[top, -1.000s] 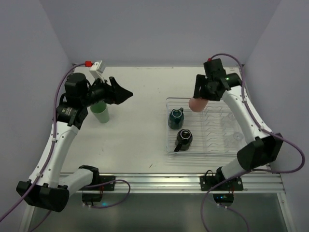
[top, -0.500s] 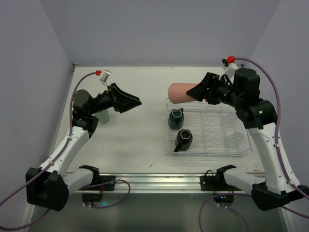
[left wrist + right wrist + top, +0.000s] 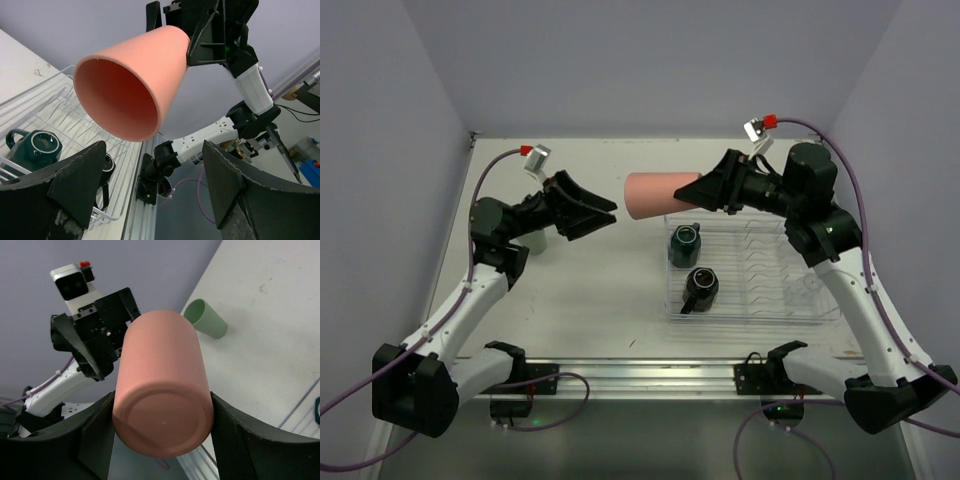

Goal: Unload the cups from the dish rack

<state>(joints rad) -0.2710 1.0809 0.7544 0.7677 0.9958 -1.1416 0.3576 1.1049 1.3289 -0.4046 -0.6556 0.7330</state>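
Top external view gives me the table (image 3: 610, 290) first, with the dish rack (image 3: 760, 315) sitting on its right half, close to the right edge. Both arms are raised over the middle and pointing at each other.

The right gripper (image 3: 705, 190) is clamped on the base end of the pink tumbler (image 3: 655, 195), carrying it in the air just off the rack's far left corner. The tumbler lies level, its long axis running left to right across the table. Its open mouth points straight at the left gripper (image 3: 605, 212).

That gripper's fingers (image 3: 75, 185) are spread wide with nothing between them, and they sit near the rim without touching it. From the left wrist camera the mouth looks back at me, a little above the gap between the fingers. So I judge the left arm needs to rise slightly and push forward along that axis to take the tumbler.

A pale green tumbler (image 3: 205, 319) stands upright on the table near the left edge, behind the left arm. In the rack, the teal mug (image 3: 684, 243) and the black mug (image 3: 701, 287) wait at the left end. The clear glasses (image 3: 810, 285) are toward the right end, hard to make out.
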